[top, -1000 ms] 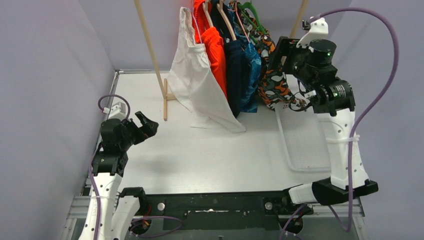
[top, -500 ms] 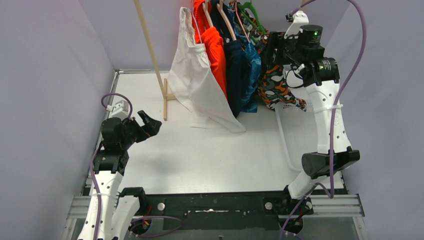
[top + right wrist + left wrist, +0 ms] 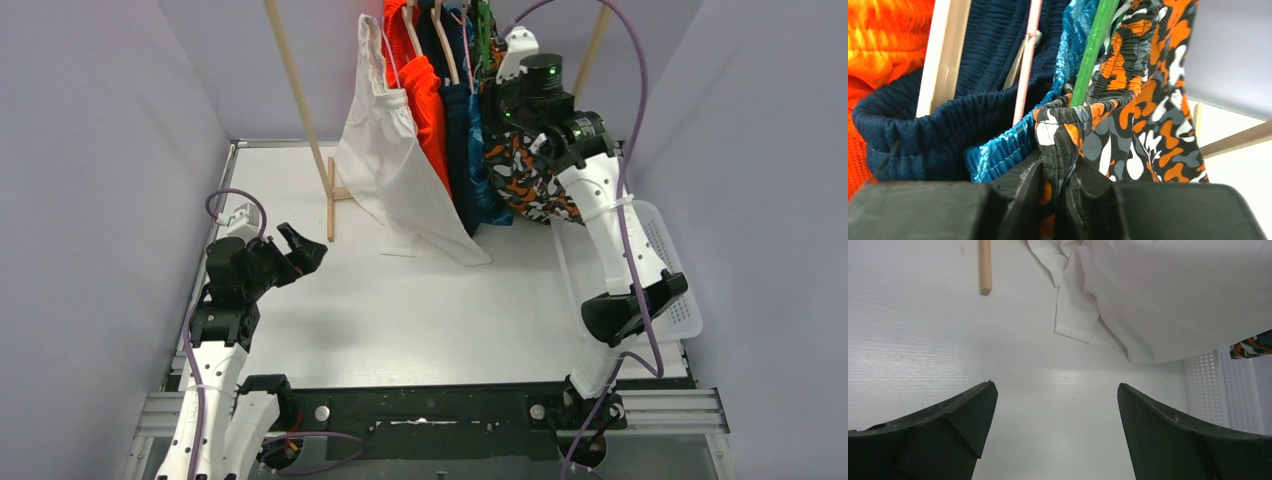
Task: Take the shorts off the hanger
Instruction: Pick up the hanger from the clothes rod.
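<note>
R gripper (image 3: 1060, 185) clamped on camo shorts (image 3: 1143, 125) waistband, green hanger (image 3: 1093, 50) runs up from pinch. L gripper (image 3: 1055, 410) jaws apart, way off near-left.

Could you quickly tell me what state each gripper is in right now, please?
Left gripper: open, holding nothing.
Right gripper: shut on the waistband of the camouflage shorts.
</note>
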`<state>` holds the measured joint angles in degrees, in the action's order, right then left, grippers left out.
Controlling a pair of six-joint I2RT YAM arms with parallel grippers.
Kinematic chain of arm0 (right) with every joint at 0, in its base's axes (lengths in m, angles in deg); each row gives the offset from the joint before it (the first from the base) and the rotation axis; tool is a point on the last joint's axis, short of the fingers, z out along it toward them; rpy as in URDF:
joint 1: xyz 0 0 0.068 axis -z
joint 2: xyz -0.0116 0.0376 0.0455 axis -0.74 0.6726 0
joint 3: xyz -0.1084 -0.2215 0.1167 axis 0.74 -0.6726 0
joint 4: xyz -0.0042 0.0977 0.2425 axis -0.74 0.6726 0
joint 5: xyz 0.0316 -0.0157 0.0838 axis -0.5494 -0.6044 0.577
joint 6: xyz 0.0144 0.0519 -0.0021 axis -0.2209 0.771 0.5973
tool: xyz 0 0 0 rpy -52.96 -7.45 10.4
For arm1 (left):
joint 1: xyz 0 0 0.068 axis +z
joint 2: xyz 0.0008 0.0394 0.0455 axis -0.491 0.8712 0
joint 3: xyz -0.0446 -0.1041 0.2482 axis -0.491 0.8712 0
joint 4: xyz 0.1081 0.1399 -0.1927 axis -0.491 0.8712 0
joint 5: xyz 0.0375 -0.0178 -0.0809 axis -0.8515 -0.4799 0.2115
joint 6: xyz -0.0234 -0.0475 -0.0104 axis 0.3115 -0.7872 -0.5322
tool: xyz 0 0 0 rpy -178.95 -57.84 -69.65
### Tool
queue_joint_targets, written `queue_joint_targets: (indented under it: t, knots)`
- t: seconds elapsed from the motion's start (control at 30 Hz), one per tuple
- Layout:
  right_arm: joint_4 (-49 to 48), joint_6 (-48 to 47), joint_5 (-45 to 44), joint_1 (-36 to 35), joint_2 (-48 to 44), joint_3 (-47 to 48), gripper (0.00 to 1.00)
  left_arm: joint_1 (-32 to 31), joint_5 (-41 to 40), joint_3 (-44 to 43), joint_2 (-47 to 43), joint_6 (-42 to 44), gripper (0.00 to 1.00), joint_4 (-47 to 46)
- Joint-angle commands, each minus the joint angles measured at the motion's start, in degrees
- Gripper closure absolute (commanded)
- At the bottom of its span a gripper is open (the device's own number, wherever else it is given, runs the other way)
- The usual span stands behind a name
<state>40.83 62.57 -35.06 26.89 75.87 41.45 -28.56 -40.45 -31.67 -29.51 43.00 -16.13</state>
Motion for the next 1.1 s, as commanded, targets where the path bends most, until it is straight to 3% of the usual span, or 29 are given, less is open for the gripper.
queue_joint_targets:
  t: [0.0,0.2,0.3,0.37,0.47,0.67,1.07]
  knots:
    - [-6.91,2.81,-7.99,-5.54,-2.48,-2.47,0.92,0.0,1.3,-1.15,-0.3,-0.39,0.08,-3.8]
    - [-12.81,6.89,-6.31,-6.95,-4.66,-5.0,0.99,-0.04,0.63,-1.16,-0.48,-0.76,0.08,-3.02]
    - [-13.12,8.14,-11.04,-6.49,-6.61,-7.94,1.0,-0.03,0.75,-1.37,-0.7,-0.91,0.08,-2.54]
    - [-13.94,10.77,-12.92,-2.77,-9.1,-10.5,1.0,-0.05,0.63,-1.73,-0.77,-0.81,0.09,-2.08]
    - [-17.83,14.13,-8.34,3.29,-13.17,-15.66,1.0,-0.05,0.88,-2.22,-0.66,-0.88,0.09,-1.71]
    - [-21.65,9.26,-0.43,5.28,-15.08,-15.36,1.0,-0.05,2.72,-2.16,-0.65,-3.23,0.1,-3.91]
    - [-19.62,5.96,-4.75,3.94,-19.55,-15.47,1.0,-0.05,5.75,-1.38,-2.14,-5.91,0.11,-5.0]
